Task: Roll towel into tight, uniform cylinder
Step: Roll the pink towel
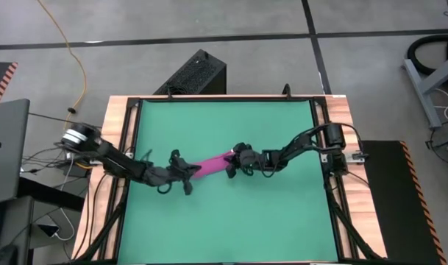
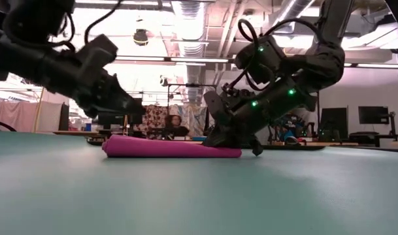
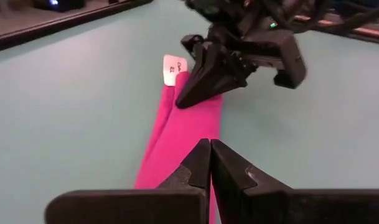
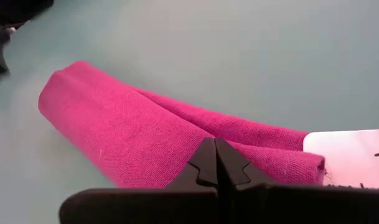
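Note:
The magenta-pink towel point(image 1: 211, 163) lies on the green mat point(image 1: 231, 221) as a long, narrow roll, slanting between my two grippers. Its whole length rests on the mat in the low view point(image 2: 172, 147). Its white tag point(image 3: 172, 68) sticks out at the end near my right gripper. My left gripper point(image 3: 210, 155) is shut and stands just above the roll's other end; the low view point(image 2: 130, 109) shows a gap between them. My right gripper point(image 1: 233, 165) is shut at the tag end. My right gripper touches the top of the roll near its tag end point(image 3: 188, 104) with its shut fingertips point(image 3: 198, 81). The fingers slant down from the table's right side, roughly along the roll. The roll lies flat on the mat under them point(image 2: 218, 151). No cloth shows between the fingers.
A black box point(image 1: 198, 73) stands beyond the mat's far edge. A wooden frame point(image 1: 117, 125) borders the mat, with cables and a laptop point(image 1: 6, 147) to the left. A person point(image 2: 174, 124) sits in the room beyond. Bare mat lies toward the near edge.

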Controlling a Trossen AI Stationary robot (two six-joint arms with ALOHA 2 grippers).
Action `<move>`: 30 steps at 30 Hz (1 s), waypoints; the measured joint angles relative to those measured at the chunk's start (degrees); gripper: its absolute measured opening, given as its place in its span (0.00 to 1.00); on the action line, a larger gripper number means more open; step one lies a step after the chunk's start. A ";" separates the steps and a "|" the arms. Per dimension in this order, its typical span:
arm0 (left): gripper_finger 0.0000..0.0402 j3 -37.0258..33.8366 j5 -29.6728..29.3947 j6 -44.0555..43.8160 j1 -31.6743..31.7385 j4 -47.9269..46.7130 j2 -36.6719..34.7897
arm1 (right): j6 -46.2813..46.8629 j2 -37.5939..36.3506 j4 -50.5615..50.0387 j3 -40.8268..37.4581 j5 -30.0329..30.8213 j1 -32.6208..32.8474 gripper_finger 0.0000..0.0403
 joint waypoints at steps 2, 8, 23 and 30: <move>0.00 1.71 -3.51 -1.24 -1.18 1.26 4.27 | 0.02 0.04 0.29 0.10 1.23 0.46 0.01; 0.00 7.35 -6.98 -3.79 -2.53 0.81 13.58 | 0.03 0.07 0.22 0.15 2.06 0.81 0.01; 0.00 6.39 -9.80 -11.10 -0.20 -8.92 16.19 | 4.39 0.04 -0.23 0.15 5.58 3.35 0.02; 0.00 6.38 -9.27 -9.07 -0.13 -9.67 16.17 | 0.04 -0.23 4.19 -0.13 11.98 5.51 0.02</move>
